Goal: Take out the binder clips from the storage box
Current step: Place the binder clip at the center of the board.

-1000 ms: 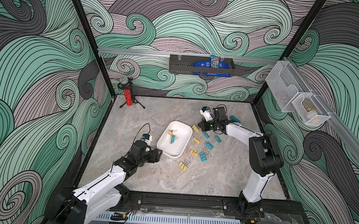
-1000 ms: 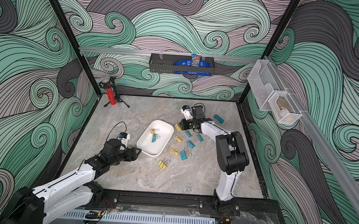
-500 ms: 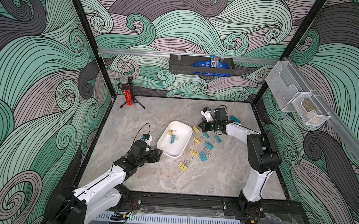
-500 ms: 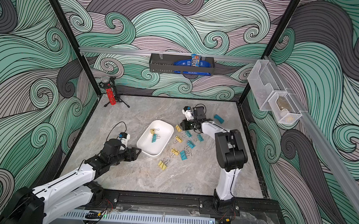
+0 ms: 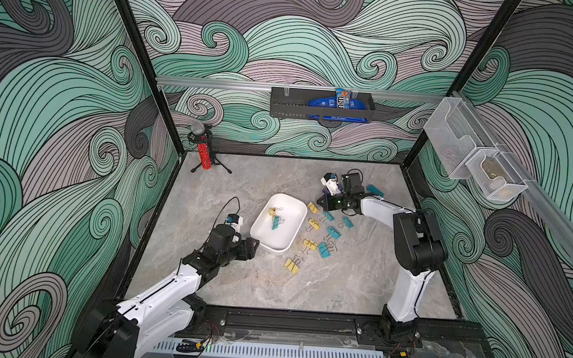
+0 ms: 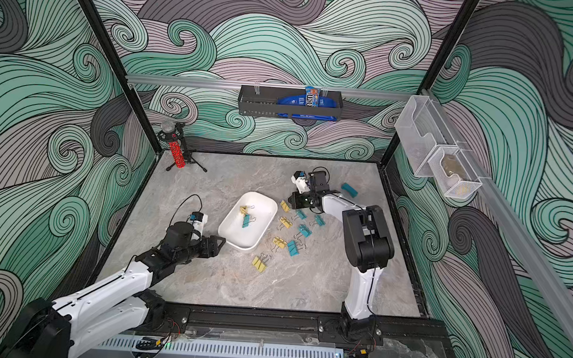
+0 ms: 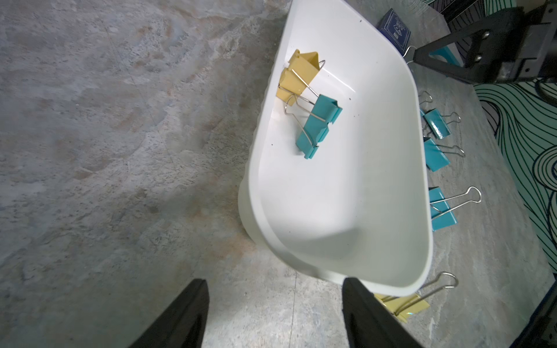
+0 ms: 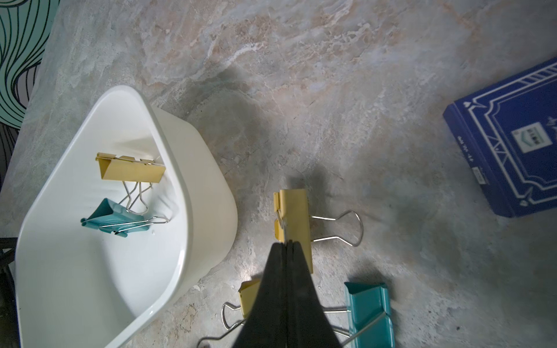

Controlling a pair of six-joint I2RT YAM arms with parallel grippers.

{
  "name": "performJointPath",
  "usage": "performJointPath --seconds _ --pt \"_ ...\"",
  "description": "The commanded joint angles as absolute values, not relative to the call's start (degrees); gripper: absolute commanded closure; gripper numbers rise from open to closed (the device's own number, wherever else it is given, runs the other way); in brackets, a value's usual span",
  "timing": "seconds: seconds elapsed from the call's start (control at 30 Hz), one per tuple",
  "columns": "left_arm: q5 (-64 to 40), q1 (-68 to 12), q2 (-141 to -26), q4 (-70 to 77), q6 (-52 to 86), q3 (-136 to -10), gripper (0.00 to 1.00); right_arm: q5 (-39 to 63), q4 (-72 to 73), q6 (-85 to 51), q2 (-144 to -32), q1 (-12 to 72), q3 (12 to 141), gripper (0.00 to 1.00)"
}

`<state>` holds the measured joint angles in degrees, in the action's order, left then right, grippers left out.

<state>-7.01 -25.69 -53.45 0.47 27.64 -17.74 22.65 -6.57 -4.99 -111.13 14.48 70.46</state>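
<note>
The table (image 5: 271,288) carries the box (image 5: 279,239) at its middle, with its long axis running from near-left to far-right in both top views. Beside its right-hand long wall lie the clips already out (image 5: 324,249), yellow and teal, scattered on the marble.

The left gripper (image 5: 254,244) sits low at the box's near corner. Its jaws are partly apart with nothing between them, and in the left wrist view one finger (image 7: 361,301) stands right against the box wall. The right gripper (image 5: 319,201) is beyond the box's far-right end, with its jaws pressed flat together. Its tip hangs over a yellow clip on the table (image 8: 294,217), and I cannot tell whether it touches that clip.

Two clips are in the box, both in its far half and closer to the left-hand wall. The yellow clip (image 7: 298,76) is farther in. The teal clip (image 7: 318,126) is just nearer, with its body lying roughly along the box's length. The yellow one's wire loops rest on the teal body, so lifting one may drag the other.

From the right gripper the pair lies across the rim, toward the robot's left and slightly nearer. From the left gripper they are straight ahead along the box. The left tip looks somewhat closer, but it seems placed to steady the box, so the reach probably falls to the right arm, which would have to open first.
</note>
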Motion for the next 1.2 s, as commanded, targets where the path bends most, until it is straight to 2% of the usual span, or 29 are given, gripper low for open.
performJointPath --seconds 0.0,0.43,0.6,1.17 --pt "-6.7 -26.0 -53.5 0.6 28.2 -18.7 0.27 23.7 -5.8 -5.2 -112.0 14.2 70.6 1.0" --pt "-6.5 -25.9 -53.9 0.1 27.7 -19.5 0.27 23.5 -5.9 -5.6 -112.7 13.7 70.7 0.94" --pt "-6.5 -26.0 -54.0 0.1 27.7 -19.6 0.27 23.6 -5.8 -5.6 -112.4 13.6 70.8 0.84" --pt "-6.7 -26.0 -54.1 0.3 28.0 -19.7 0.27 20.0 -5.9 -5.7 -107.3 13.6 69.1 0.65"
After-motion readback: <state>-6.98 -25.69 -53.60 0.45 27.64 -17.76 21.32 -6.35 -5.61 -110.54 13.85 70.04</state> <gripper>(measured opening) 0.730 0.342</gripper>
